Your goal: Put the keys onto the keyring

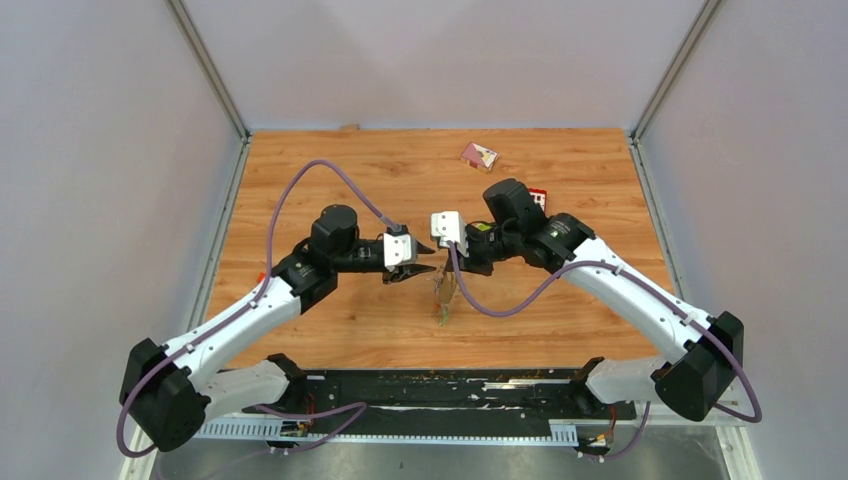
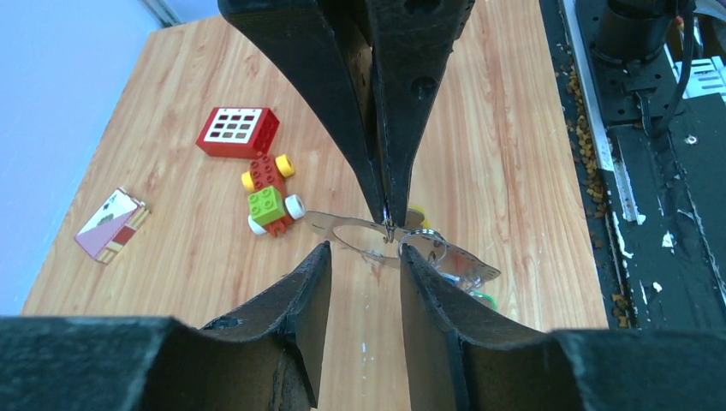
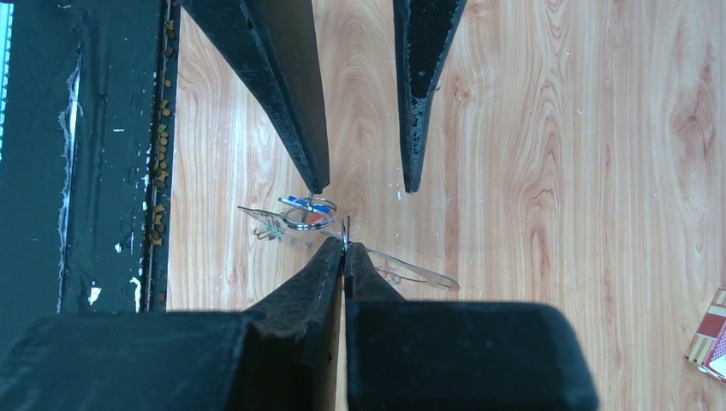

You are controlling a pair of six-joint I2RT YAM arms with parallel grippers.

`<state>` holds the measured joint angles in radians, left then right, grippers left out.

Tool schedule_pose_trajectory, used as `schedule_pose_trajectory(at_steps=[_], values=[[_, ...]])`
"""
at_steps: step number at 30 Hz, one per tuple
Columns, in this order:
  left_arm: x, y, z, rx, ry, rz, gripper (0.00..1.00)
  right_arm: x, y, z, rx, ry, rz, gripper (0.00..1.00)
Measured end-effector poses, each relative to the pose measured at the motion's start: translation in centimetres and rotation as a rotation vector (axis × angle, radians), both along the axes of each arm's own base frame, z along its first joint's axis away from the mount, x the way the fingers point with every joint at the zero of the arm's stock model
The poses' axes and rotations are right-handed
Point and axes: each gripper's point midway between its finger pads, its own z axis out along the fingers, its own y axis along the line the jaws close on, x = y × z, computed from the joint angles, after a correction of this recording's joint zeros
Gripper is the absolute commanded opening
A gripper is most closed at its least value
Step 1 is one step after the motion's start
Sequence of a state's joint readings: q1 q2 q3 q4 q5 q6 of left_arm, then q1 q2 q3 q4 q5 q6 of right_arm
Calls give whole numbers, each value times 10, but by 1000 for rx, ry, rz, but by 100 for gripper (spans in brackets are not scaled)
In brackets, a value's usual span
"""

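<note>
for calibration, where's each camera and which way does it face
top external: above, behind bases, looking down at the table; left arm, right arm show
left wrist: on left arm, facing the right end effector pinching the keyring; own open fingers show
right wrist: on right arm, facing the left end effector; own shut fingers show
shared: keyring in both wrist views

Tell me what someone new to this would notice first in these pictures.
The right gripper and the left gripper meet tip to tip over the middle of the wooden table. The right one is pinched shut on the shiny keyring, and the left one is open. Farther back lie a colourful toy car and a red block.
</note>
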<state>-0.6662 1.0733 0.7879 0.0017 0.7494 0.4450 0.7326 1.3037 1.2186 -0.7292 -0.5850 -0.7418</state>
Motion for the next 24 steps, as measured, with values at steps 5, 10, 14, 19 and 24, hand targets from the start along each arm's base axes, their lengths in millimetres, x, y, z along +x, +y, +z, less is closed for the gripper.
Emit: schedule_pose_trajectory(at_steps=[5,10,14,19,24], values=[[1,-6,1,-21,-5,-24,42,1,-1,0,-3,2,-10,0],[1,-13,-2,-39,16,-55,36,1,0,-2,-6,10,-15,0],[2,-17,-4,-45,29,-65,28,0,0,-2,-6,13,-15,0],[1,-19,-5,-51,40,-75,25,1,0,-2,-7,11,-17,0],[1,-20,-7,-49,48,-85,21,1,0,-2,-9,12,-21,0]])
